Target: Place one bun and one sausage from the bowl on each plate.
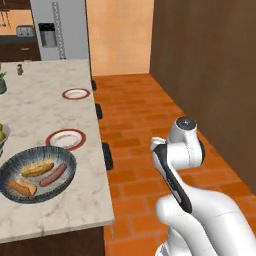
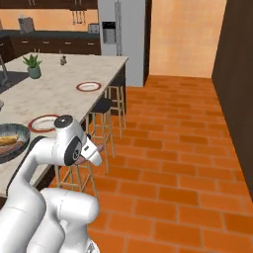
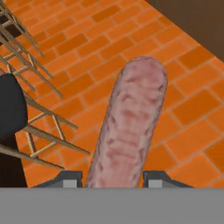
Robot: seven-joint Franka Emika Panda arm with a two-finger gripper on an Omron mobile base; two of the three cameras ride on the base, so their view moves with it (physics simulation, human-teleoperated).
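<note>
Hand view: sausage [image 3: 131, 127] base hidden between pincer [image 3: 113, 179] tips.

Even, diffuse lighting is filling all three views; no single source is showing. The counter [image 1: 50, 105] is rendering bright and pale, with no glare. Soft shadows are lying under the near plate [image 1: 65, 138] and inside the bowl [image 1: 37, 173] at 9 o'clock. The wall [image 1: 210, 75] at 2 o'clock is staying dim. Resolution is low: edges are appearing soft and blocky throughout. In the hand view the sausage [image 3: 129, 127] is looking slightly blurred, and the floor [image 3: 192, 109] is showing no cast shadow beneath it.
</note>
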